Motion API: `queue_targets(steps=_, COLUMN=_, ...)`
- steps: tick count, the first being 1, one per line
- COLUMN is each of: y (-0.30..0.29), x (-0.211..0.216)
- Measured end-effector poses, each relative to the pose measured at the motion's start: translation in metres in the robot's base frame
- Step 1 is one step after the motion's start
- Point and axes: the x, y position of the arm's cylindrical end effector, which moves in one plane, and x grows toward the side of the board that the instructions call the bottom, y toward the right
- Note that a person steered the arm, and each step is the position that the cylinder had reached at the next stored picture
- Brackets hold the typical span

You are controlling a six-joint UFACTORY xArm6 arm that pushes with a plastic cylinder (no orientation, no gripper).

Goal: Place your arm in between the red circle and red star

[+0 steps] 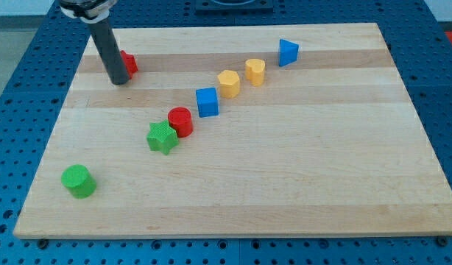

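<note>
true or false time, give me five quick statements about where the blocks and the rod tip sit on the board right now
1. My tip is at the view's upper left, right beside the red block half hidden behind the rod. True.
2. The green star touches the red cylinder. True.
3. The green cylinder sits at the view's top right. False: it is near the bottom left, apart from the others.
4. Two yellow blocks, one and another, lie between the blue cube and the blue block near the top. True.
5. My tip is next to the red cylinder. False: it is well off, up and to the view's left.
</note>
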Motion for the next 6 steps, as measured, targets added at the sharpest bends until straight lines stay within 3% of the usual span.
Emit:
queue_targets(steps=1, y=0.054, x=-0.009)
queue_targets(steps=4, y=0.087, x=-0.022)
queue_targets(steps=6, y=0.069, x=-0.006)
